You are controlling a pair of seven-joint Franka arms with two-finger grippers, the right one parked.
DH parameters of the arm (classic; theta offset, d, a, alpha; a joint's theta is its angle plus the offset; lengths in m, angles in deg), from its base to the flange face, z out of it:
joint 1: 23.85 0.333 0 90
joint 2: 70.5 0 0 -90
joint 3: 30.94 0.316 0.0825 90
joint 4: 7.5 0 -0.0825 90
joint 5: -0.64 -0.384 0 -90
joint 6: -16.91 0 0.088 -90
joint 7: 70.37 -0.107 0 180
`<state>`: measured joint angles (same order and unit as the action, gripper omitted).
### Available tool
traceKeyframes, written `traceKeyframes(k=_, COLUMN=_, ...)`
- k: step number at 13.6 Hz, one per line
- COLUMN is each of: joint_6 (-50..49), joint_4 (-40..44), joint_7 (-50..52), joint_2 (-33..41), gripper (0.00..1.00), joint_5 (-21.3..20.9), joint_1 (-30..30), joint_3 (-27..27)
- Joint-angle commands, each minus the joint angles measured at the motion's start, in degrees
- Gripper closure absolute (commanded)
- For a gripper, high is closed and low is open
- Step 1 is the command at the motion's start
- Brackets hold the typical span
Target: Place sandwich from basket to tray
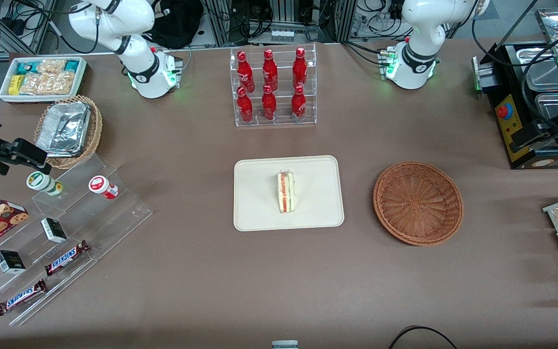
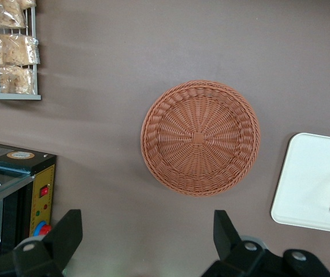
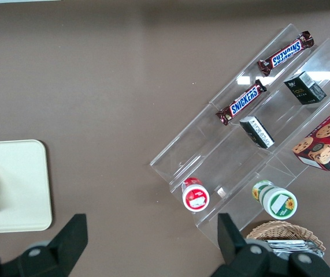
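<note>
sandwich on the tray, basket bare

the sandwich stands on its edge near the middle of the tray, filling stripes facing up. the basket sits beside the tray, toward the working arm's end of the table, holding nothing. the gripper hangs above the table just beside the basket, fingers spread wide, probably well up, gripping nothing.

The left arm's gripper hangs high above the table toward the working arm's end of the worktop, pointing straight down. Its two black fingers stand wide apart with nothing between them. In the front view the left arm's white base shows, seated at the worktop's edge farthest from the camera.
</note>
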<state>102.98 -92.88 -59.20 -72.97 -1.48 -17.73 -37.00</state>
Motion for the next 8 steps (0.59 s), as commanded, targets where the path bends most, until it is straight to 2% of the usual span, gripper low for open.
traceKeyframes(k=1, joint_6=-0.6, joint_4=0.1, joint_7=-1.4, joint_2=0.8, gripper=0.0, joint_5=-0.7, joint_1=0.7, joint_3=-0.5)
traceKeyframes(k=4, joint_6=-0.6, joint_4=0.2, joint_7=-8.6, joint_2=1.0, gripper=0.0, joint_5=-0.1, joint_1=0.9, joint_3=-0.5)
traceKeyframes(k=8, joint_6=-0.5, joint_4=0.1, joint_7=-9.6, joint_2=1.1, gripper=0.0, joint_5=0.0, joint_1=1.2, joint_3=-0.5)
